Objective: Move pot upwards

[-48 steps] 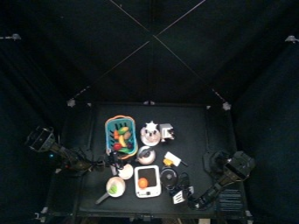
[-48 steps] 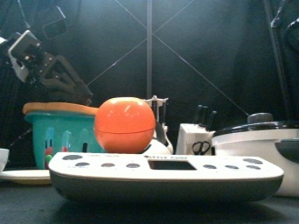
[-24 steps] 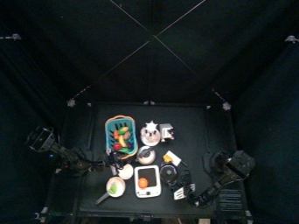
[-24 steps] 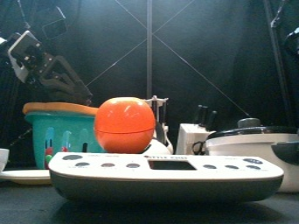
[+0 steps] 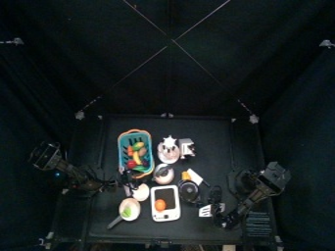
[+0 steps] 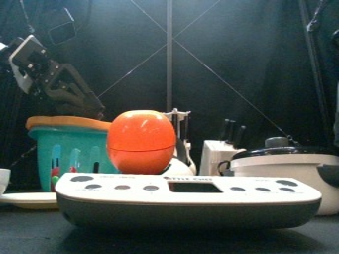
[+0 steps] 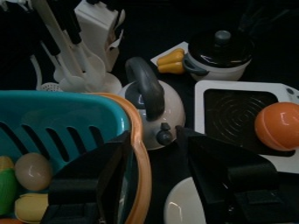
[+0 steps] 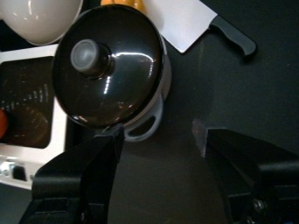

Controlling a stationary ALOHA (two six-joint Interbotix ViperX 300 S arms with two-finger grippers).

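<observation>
The pot point(image 8: 114, 72) is a pale round pan with a glossy black lid and a knob, and it stands on the table. In the right wrist view it lies just beyond my right gripper point(image 8: 163, 175). That gripper is open and holds nothing, and its jaws are short of the pot's side handle. The front view shows the pot point(image 6: 298, 167) low at the right. From above, the pot point(image 5: 194, 199) is near the table's front right, with the right gripper point(image 5: 224, 208) beside it. My left gripper point(image 7: 163, 188) hangs open over the teal basket's rim.
A white toy cooktop carrying an orange ball point(image 6: 142, 140) fills the front. The teal basket point(image 6: 66, 151), a kettle point(image 7: 153, 98) and a white utensil rack point(image 7: 79, 37) stand behind it. A knife point(image 8: 201, 24) lies just past the pot.
The right arm has drawn back toward the right in the top view. In the front view the pot sits slightly further left and lower. The left arm has not moved.
</observation>
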